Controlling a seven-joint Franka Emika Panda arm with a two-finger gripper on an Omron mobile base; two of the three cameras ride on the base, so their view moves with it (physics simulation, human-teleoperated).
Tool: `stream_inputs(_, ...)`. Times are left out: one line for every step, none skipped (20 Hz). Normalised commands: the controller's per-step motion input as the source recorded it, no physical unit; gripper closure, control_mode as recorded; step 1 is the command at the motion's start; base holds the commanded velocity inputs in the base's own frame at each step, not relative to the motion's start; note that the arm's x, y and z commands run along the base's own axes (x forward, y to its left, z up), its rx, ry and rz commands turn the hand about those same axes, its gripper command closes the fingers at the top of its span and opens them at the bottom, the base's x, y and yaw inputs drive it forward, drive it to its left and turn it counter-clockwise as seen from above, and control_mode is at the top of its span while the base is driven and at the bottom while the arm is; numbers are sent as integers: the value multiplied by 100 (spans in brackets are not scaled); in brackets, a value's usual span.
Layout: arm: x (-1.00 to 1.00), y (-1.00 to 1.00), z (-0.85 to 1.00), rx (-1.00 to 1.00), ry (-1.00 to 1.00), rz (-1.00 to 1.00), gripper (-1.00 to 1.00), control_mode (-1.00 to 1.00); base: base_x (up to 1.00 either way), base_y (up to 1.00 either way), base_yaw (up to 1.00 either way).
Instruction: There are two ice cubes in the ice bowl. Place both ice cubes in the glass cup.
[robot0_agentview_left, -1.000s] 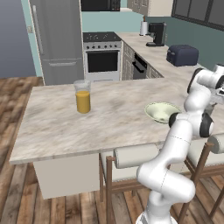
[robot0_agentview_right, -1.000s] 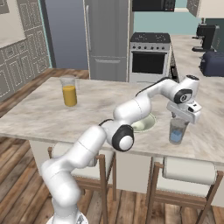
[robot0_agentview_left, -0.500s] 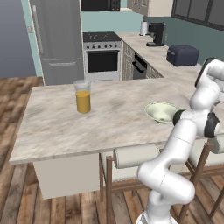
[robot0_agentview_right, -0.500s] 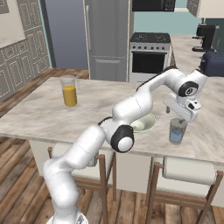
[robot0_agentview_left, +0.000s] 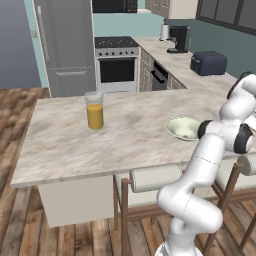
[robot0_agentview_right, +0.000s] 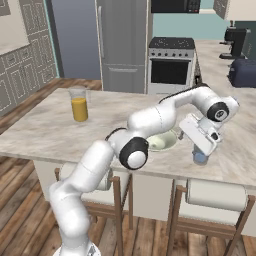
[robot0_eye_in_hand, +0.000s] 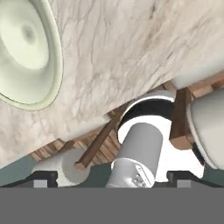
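Kitchen w/ a marble tabletop (robot0_agentview_left: 125, 125) in the middle; fridge, stove & dark toaster (robot0_agentview_left: 207, 62) at the back. My landmark is the ice bowl (robot0_agentview_right: 161, 141), a wide pale bowl on the tabletop.

On the right base cam I see the end effector (robot0_agentview_right: 204, 146) just right of the ice bowl, right over the glass cup (robot0_agentview_right: 200, 158). The cup sits on the tabletop beside the bowl, close to the front edge, above a stool. The hand hides most of the cup, so I can't see what's inside it.

The fingers are spread wide & I see nothing held between them.

On the hand cam the ice bowl (robot0_eye_in_hand: 26, 52) looks empty, no ice cubes in it. They're tiny tho, so I can't be sure.

The tall glass of orange juice (robot0_agentview_left: 94, 110) stands far left of the bowl. Not part of my job.

My guess: I'm past the drop step, done letting a cube fall into the cup. Next, lift the hand straight up so it doesn't knock the cup, then look in the bowl. If a cube is left, go get it. If not, job's prob done.
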Motion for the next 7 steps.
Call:
stream_inputs(-100,100,-100,-6,-15,7,-100,-100,0,0,0)
stream_inputs(-100,100,-100,-4,-14,10,-100,-100,0,0,0)
stream_inputs(-100,100,-100,-3,-17,9,-100,-100,0,0,0)
stream_inputs(-100,100,-100,-3,-19,8,-100,-100,0,0,0)
stream_inputs(-100,100,-100,-3,-26,4,-100,-100,0,0,0)
stream_inputs(-100,100,-100,-3,-29,1,-100,-100,0,0,0)
stream_inputs(-100,100,-100,-5,-34,0,-100,-100,0,0,0)
